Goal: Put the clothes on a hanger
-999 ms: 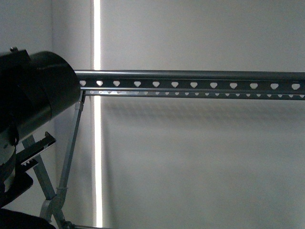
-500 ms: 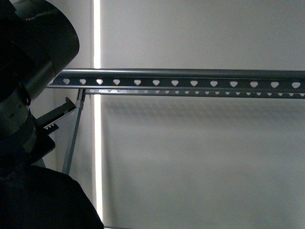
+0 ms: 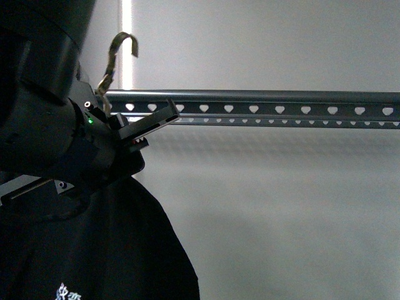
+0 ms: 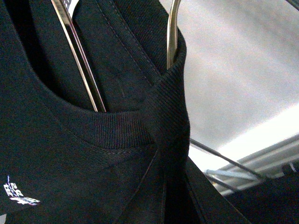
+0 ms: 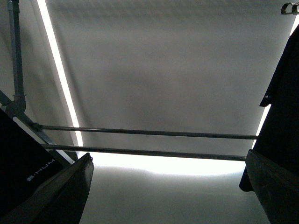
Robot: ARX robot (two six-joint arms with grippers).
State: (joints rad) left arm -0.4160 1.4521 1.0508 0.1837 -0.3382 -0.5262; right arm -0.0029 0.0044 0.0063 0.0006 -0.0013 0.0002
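The clothes (image 3: 125, 250), a black T-shirt with a bit of white print at the bottom edge, hang from my left gripper (image 3: 147, 128), which is shut on them just in front of the hanger's rail. The hanger (image 3: 281, 103) is a grey rail with heart-shaped holes running across the front view. A thin metal wire hook (image 3: 119, 50) sticks up above the rail. In the left wrist view the shirt's ribbed collar (image 4: 107, 128) fills the frame, with shiny wire (image 4: 79, 56) inside the neck. My right gripper (image 5: 168, 196) is open, facing the hanger's thin bars (image 5: 149, 133).
A pale wall with a bright vertical strip (image 3: 127, 44) stands behind the rack. In the right wrist view a grey leg (image 5: 16, 60) rises at one side and dark cloth (image 5: 285, 107) hangs at the other.
My left arm has risen from the lower left and moved right, lifting the shirt into view. The wire hook now shows above the rail.
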